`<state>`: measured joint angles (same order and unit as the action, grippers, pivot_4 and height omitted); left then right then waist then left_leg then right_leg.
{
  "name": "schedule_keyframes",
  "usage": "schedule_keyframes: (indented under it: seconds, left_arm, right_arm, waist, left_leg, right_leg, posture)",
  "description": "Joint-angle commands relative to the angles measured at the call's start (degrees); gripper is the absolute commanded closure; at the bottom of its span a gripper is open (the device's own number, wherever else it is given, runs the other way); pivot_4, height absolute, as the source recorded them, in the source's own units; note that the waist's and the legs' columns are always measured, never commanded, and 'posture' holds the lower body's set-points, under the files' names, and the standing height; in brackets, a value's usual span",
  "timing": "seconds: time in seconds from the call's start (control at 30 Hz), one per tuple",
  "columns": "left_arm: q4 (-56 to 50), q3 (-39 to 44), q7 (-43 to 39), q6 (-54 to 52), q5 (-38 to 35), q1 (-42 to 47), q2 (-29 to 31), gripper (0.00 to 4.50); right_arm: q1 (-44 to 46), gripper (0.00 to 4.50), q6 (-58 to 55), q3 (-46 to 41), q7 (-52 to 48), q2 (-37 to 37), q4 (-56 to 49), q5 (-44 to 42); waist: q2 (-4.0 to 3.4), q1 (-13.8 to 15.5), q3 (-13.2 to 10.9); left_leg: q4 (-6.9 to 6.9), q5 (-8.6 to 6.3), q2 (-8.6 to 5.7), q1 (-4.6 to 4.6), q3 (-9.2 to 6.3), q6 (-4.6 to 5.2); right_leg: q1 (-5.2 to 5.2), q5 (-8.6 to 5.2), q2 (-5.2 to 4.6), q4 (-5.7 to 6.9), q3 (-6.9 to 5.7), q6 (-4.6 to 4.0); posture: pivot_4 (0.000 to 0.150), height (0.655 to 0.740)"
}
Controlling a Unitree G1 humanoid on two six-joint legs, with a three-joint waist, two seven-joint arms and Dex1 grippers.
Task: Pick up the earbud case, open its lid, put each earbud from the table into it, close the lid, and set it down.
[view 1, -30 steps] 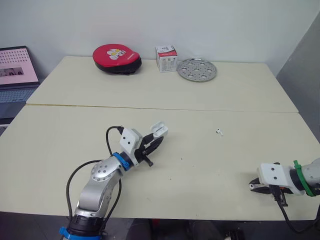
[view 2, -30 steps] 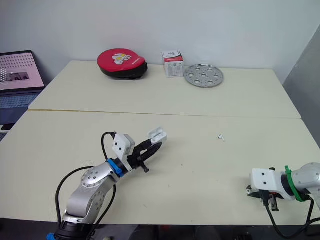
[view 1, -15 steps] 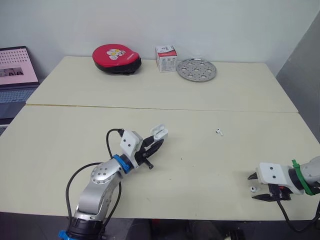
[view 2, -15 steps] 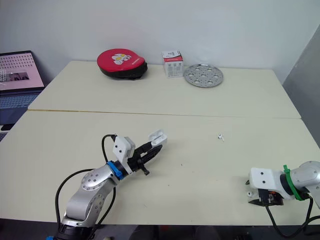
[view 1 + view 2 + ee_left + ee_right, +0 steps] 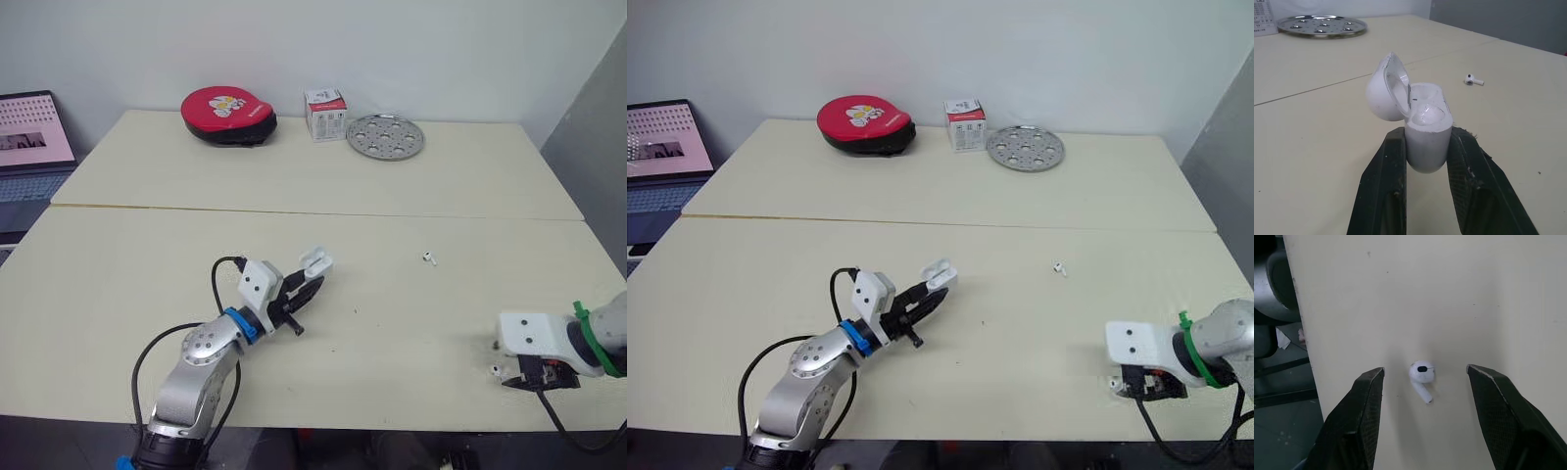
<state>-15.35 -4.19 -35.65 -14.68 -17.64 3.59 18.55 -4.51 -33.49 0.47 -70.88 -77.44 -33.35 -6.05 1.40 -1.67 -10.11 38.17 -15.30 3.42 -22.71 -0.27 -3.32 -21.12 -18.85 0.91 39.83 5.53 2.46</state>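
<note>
Case (image 5: 1427, 142), lid (image 5: 1383, 93) up, clamped in left gripper (image 5: 1427, 134). Right gripper (image 5: 1425, 371) wide over earbud (image 5: 1421, 373) at table's (image 5: 392, 196) 4 o'clock; should descend straight, pinch it centred.

head eyes share a forward-down look over the table (image 5: 470, 196), while wrist cameras sit close to it.

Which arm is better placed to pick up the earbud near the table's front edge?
Right. The right gripper hangs open over that earbud, a finger on each side; the left gripper is shut on the open earbud case.
</note>
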Motion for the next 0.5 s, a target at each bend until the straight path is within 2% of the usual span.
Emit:
schedule_keyframes:
  seconds: [0.03, 0.5]
  left_arm:
    - [-2.9, 0.0, 0.2, 0.4, -0.7, -0.2, -0.1, 3.72]
    - [-2.8, 0.2, 0.4, 0.4, -0.8, -0.2, -0.3, 3.72]
  right_arm:
    - [2.6, 1.71, 0.7, 2.7, 1.5, 0.6, 1.4, 2.4]
    - [5.9, 1.71, 2.3, 9.6, 2.2, 3.6, 5.4, 5.6]
  waist:
    - [-0.01, 0.0, 0.0]
    - [0.04, 0.0, 0.0]
  left_leg:
    - [0.0, 0.0, 0.0, 0.01, 0.04, 0.0]
    - [0.0, 0.0, 0.02, -0.01, 0.07, 0.0]
  right_leg:
    - [-0.01, 0.0, 0.0, 0.0, 0.03, 0.0]
    - [-0.05, 0.0, 0.0, 0.01, 0.04, 0.0]
  posture:
    - [0.15, 0.74]
    - [0.15, 0.74]
